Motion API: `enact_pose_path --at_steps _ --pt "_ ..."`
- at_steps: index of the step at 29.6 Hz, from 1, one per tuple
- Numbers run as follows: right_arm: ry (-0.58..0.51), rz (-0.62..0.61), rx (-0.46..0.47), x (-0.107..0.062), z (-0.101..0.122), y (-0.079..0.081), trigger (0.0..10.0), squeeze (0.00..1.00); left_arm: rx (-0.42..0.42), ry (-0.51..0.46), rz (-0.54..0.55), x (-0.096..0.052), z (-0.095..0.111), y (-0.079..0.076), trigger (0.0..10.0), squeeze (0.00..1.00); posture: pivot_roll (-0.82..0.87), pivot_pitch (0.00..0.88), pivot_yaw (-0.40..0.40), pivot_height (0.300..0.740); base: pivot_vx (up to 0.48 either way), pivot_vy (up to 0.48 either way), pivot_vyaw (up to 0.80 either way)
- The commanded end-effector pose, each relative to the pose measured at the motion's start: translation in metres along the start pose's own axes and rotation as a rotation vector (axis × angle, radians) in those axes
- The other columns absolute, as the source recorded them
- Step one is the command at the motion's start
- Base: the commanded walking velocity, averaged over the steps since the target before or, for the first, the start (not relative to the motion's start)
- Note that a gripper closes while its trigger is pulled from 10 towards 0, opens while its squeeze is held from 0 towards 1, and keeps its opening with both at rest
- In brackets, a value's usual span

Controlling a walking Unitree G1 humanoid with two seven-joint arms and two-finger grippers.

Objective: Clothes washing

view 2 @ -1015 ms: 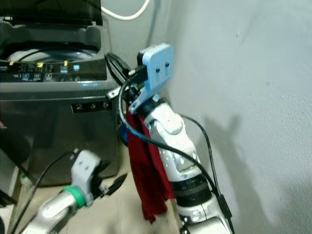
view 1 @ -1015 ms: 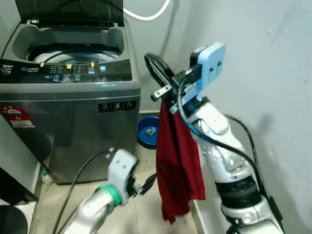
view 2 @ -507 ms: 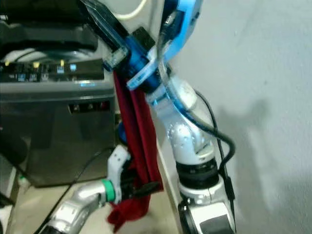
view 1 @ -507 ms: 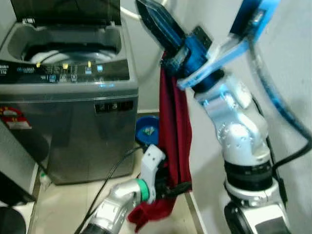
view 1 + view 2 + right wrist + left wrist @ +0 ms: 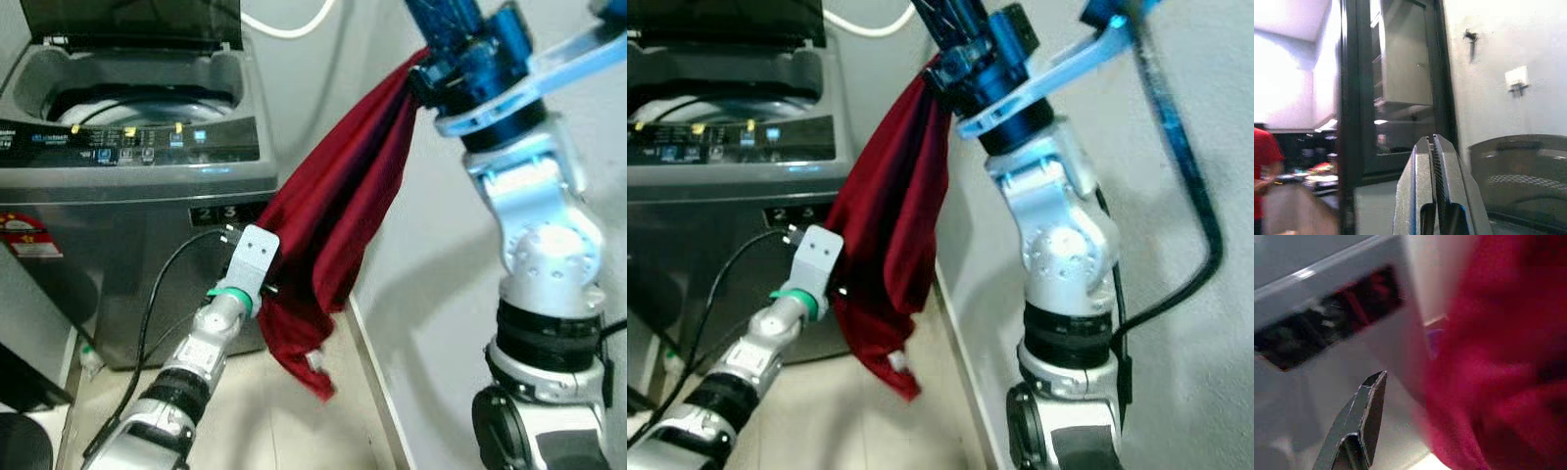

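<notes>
A dark red cloth (image 5: 333,206) stretches slantwise from my right gripper, high near the wall, down to my left gripper (image 5: 276,288) in front of the washer. The right gripper (image 5: 1434,142) is shut, fingertips pressed together, and the cloth hangs from near the base of its fingers. My left gripper is against the lower part of the cloth. One of its black fingers (image 5: 1369,406) shows beside the red fabric (image 5: 1488,372); the other is hidden. The grey top-loading washing machine (image 5: 137,206) stands at left, lid (image 5: 127,20) up, drum (image 5: 137,98) open.
A white wall (image 5: 431,294) runs close along the right. A white hose (image 5: 294,27) loops behind the washer. A narrow strip of tiled floor (image 5: 245,421) lies between washer and wall. A dark object (image 5: 24,392) sits at bottom left. A person in red (image 5: 1264,166) stands far off.
My right arm has swung the cloth's top up and to the right. The left gripper rose slightly and moved toward the washer, beside the lower cloth.
</notes>
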State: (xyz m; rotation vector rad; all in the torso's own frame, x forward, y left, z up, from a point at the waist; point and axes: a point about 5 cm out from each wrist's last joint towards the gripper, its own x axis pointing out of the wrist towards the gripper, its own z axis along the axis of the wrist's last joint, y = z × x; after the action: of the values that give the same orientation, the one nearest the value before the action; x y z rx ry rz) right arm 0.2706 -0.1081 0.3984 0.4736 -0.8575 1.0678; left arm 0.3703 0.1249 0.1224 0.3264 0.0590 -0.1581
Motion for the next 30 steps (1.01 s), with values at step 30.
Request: enact_pose_path --at_steps 30 --pt "0.458 -0.058 0.067 -0.095 -0.047 0.01 10.0 0.0 0.253 -0.806 0.475 -0.007 0.183 0.097 10.0 0.0 0.06 0.023 -0.02 0.74 0.0 0.0 0.0"
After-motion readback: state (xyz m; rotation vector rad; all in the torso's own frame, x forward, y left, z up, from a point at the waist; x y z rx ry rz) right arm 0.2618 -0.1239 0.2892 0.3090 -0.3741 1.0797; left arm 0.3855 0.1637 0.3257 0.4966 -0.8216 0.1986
